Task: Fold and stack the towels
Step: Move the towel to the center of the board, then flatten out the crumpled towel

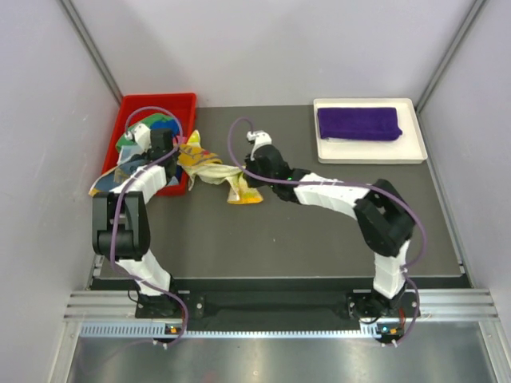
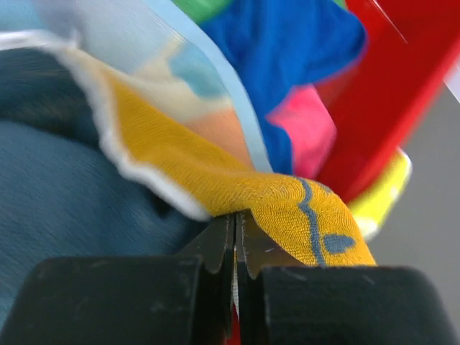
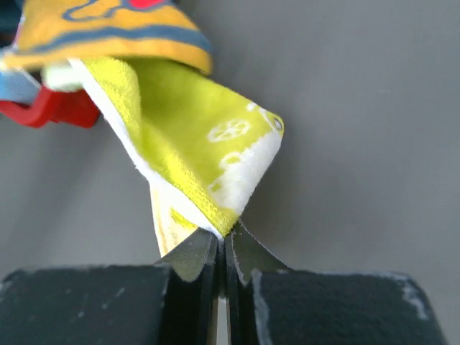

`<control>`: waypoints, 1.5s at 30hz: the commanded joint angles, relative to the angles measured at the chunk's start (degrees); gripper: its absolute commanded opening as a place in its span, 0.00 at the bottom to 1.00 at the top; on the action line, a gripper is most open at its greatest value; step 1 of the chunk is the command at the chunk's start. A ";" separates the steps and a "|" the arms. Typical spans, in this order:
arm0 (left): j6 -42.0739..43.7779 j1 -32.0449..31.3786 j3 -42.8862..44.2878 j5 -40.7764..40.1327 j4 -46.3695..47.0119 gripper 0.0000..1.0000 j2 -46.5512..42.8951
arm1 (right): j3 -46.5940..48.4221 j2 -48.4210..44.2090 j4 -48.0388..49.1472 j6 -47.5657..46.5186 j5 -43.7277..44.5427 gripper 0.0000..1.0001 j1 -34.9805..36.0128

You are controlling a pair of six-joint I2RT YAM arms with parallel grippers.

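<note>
The left jaws are pinched flat together on an orange-yellow edge of the printed yellow towel (image 1: 211, 171), right at the near corner of the red bin (image 1: 160, 99). The right jaws are likewise closed tight, on a different towel, a lime-yellow and white one, out over the dark surface (image 1: 303, 239). The two towels hang between the jaws, one at the bin's rim, the other out by the right jaws.

Behind the left jaws, a heap of multicoloured towels (image 1: 156, 128) fills the bin, green and blue showing. The left arm (image 1: 148, 182) lies across it, so I cannot count them. One more pale towel (image 1: 104, 185) droops over the bin's outer wall.

Well apart, at the far right, one purple towel (image 1: 358, 124) lies folded in the white tray (image 1: 367, 153).

One bin, one tray, two arms.
</note>
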 commanded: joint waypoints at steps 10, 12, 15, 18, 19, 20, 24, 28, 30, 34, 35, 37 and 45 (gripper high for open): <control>-4.49 11.43 5.96 -2.95 2.25 0.11 4.97 | -12.32 -24.78 -2.73 -2.67 1.23 0.00 -9.07; -2.56 11.18 5.08 4.58 4.91 0.28 4.35 | -12.93 -24.43 -3.09 -2.42 0.97 0.00 -9.08; -1.33 10.03 4.29 7.42 7.72 0.44 2.50 | -16.00 -26.36 -2.21 -1.19 2.55 0.00 -9.07; -0.97 9.59 5.43 9.80 7.11 0.50 1.54 | -14.61 -27.33 -6.05 -1.80 2.12 0.00 -9.42; -0.27 9.33 4.39 12.95 8.16 0.51 1.10 | -14.00 -27.16 -8.34 -1.97 2.11 0.00 -9.43; 0.08 8.02 3.68 13.07 9.57 0.53 0.48 | -14.16 -27.59 -8.45 -1.80 2.03 0.00 -9.34; 1.84 4.41 -1.85 13.51 14.23 0.58 -5.04 | -15.13 -29.79 -10.29 -0.13 1.50 0.00 -8.81; 2.98 0.37 -7.30 12.02 15.91 0.66 -10.76 | -17.41 -32.59 -13.72 1.36 2.20 0.00 -7.32; 2.72 -3.41 -8.27 10.70 14.69 0.66 -13.57 | -20.40 -35.14 -15.29 2.59 3.33 0.00 -5.48; 1.32 -9.82 -12.22 8.68 12.04 0.67 -19.28 | -27.16 -41.10 -18.11 5.84 8.00 0.00 -1.00; 0.97 -13.66 -12.93 7.11 11.26 0.66 -20.25 | -29.96 -42.35 -18.90 8.02 9.57 0.01 0.66; -1.56 -19.38 -14.51 6.30 8.02 0.63 -21.75 | -32.44 -46.37 -21.45 10.32 10.81 0.00 2.69; -13.01 -30.92 -20.58 3.05 2.20 0.47 -18.25 | -34.47 -51.33 -28.93 24.46 21.27 0.04 26.83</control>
